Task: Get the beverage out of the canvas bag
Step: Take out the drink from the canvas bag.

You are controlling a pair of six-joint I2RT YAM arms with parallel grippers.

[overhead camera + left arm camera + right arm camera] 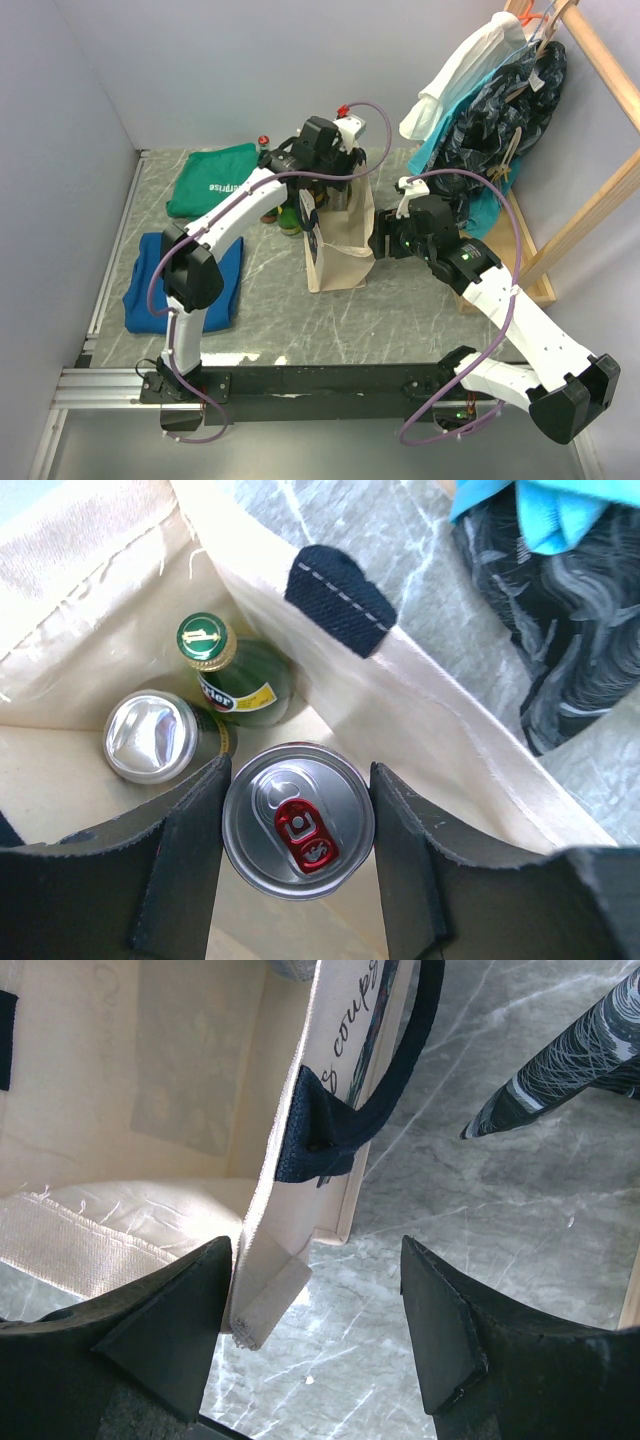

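gripping the silver drink can with a red pull tab point(298, 820) on both sides, the left gripper point(300, 775) hangs in the mouth of the tall cream canvas bag with dark navy handles point(340, 250), and its black fingers point(190, 860) press against the can's rim. the can sits high and close to the bag's right-hand wall, just below a navy handle patch point(335, 595). whether its base has left the bag's floor is hard to say from here. lower down and to the left stand a green glass bottle with a green cap point(240, 685) and a second silver can with a dented top point(152, 735), touching each other and near the held can.

the right gripper point(318, 1260) straddles the bag's top edge with its jaws apart. the canvas hem lies against the inner finger point(170, 1330), while the outer finger stands clear over the grey marbled table point(260, 300).

the bag stands upright mid-table. a folded green cloth point(212, 180) and a folded blue cloth point(150, 280) lie well apart to its left. dark patterned garments on a wooden rack point(500, 110) hang near its right.
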